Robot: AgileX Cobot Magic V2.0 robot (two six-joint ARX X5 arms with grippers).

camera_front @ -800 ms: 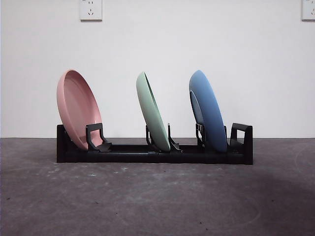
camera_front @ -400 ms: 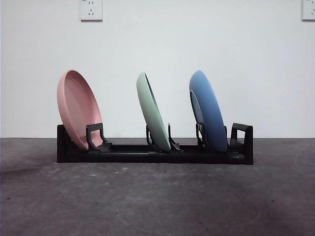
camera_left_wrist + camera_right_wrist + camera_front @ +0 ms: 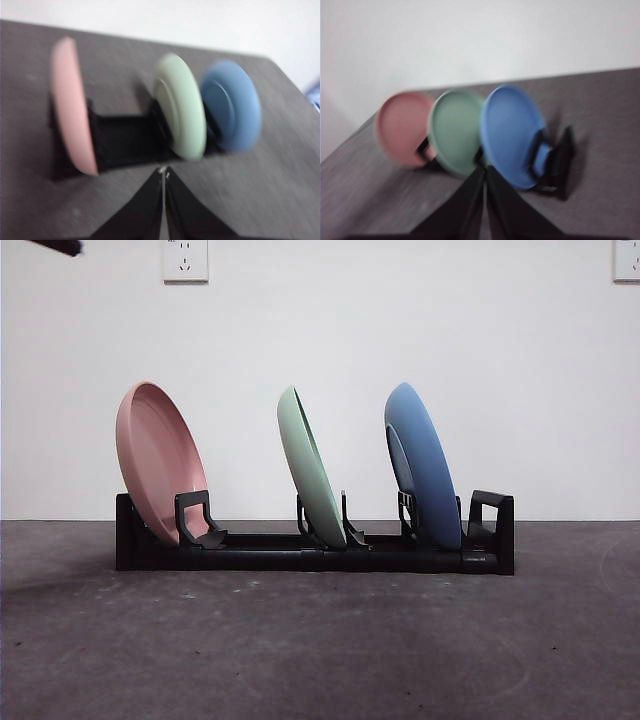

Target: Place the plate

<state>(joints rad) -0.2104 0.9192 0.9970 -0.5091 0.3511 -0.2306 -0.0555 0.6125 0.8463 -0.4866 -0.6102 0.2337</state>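
- Plain white wall [image 3: 400, 320] behind, dark grey table [image 3: 320, 640] up front.
- Black rack [image 3: 300, 555] holding three plates on edge: pink plate [image 3: 155, 455], green plate [image 3: 308, 465], blue plate [image 3: 422, 460].
- Left gripper [image 3: 163, 172] pressed closed, gripping nothing, well clear of the rack.
- Right gripper [image 3: 485, 170] closed and empty too, hanging back.
- Looks pretty much done, nothing left loose to slot in.
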